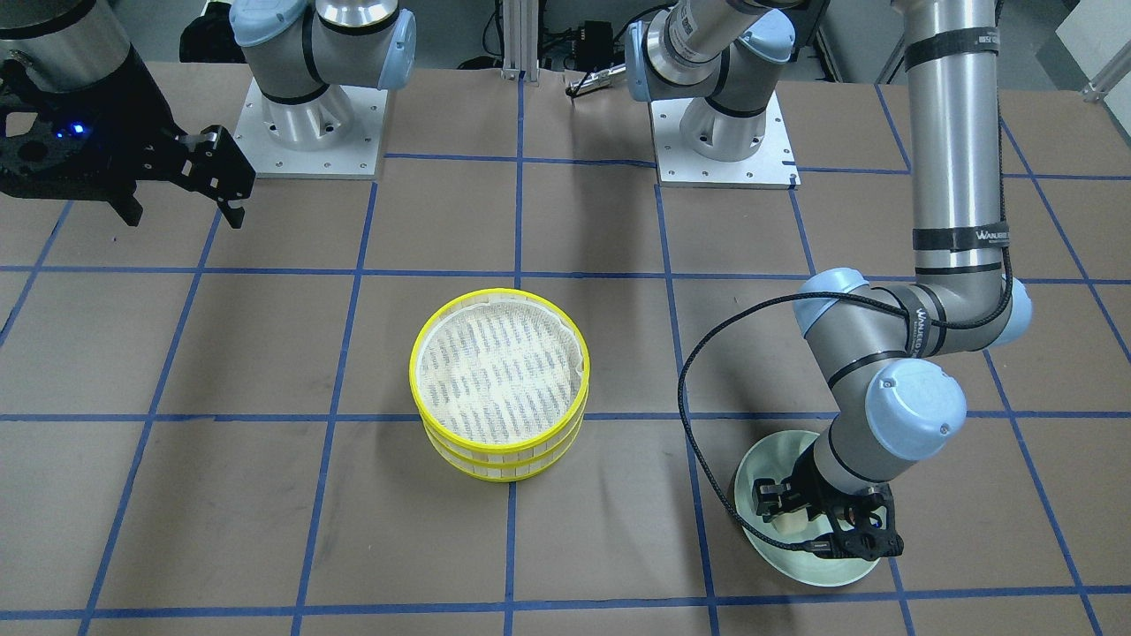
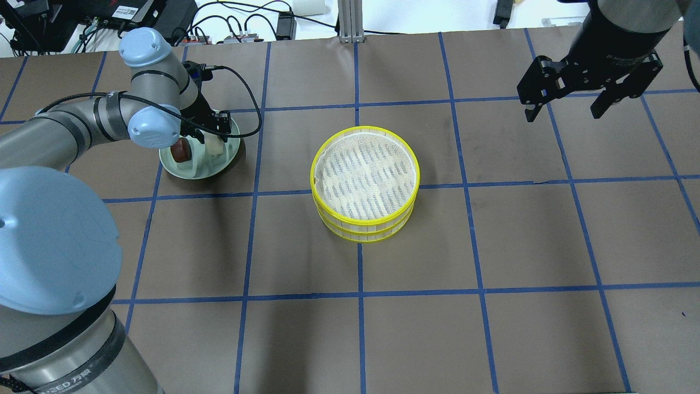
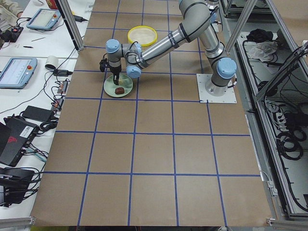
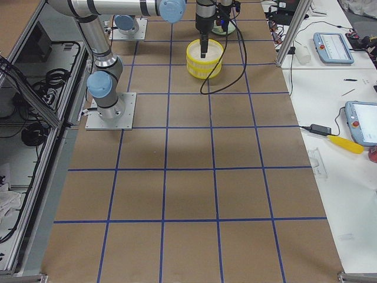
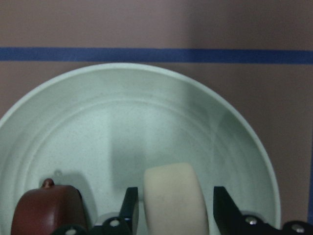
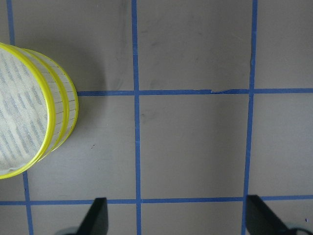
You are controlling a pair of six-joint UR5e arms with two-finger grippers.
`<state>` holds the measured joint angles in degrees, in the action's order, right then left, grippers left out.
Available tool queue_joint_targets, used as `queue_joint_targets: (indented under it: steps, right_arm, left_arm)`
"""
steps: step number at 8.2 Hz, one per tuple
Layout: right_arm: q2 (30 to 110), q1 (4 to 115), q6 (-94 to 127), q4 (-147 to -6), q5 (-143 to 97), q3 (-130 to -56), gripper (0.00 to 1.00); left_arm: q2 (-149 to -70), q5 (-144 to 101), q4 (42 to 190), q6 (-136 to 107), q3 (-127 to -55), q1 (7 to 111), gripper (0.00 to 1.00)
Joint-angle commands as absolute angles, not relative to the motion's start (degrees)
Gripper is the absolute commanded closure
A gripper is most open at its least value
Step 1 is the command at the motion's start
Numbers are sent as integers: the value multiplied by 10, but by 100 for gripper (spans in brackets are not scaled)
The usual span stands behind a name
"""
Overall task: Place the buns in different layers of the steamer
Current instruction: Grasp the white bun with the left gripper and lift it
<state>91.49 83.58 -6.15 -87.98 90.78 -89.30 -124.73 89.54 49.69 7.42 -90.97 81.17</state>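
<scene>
I saw L gripper (image 5: 174, 208) low over green plate (image 5: 122, 107), desk (image 2: 492, 246) far left, jaws apart astride cream bun (image 5: 174, 188), slim gap each side. Brown bun (image 5: 46, 210) crowded its left finger. Steamer layers (image 2: 363, 227) sat stacked mid-desk, well apart. R gripper (image 2: 563, 112) hung far right, spread wide.

Two fixed cameras stare steeply down at the table (image 2: 492, 246) from opposite sides, two more look along it from either end, and both wrist cameras hang close above it, most views sharing the stacked steamer layers (image 2: 365, 183).
</scene>
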Motion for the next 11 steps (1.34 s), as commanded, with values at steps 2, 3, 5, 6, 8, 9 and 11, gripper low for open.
queue_joint_targets:
  steps: [2, 3, 5, 6, 8, 9, 11]
  right_arm:
    - [915, 836, -61, -879, 909, -893, 0]
    - [915, 836, -61, -875, 911, -893, 0]
    - [915, 836, -61, -875, 911, -893, 0]
    - [915, 836, -61, -875, 909, -893, 0]
    - [893, 837, -62, -875, 900, -903, 0]
    - [880, 837, -55, -880, 899, -910, 0]
    - [863, 850, -5, -889, 900, -911, 0]
  left_arm:
    - [-1245, 899, 498, 65, -911, 812, 85]
    - [-1244, 899, 498, 64, -911, 812, 90]
    - [-1238, 899, 507, 65, -910, 812, 94]
    - [-1231, 899, 511, 66, -909, 812, 96]
    - [-1204, 913, 557, 67, -898, 812, 100]
    - [-1188, 918, 579, 66, -893, 814, 100]
    - [-1159, 918, 637, 62, -881, 820, 100]
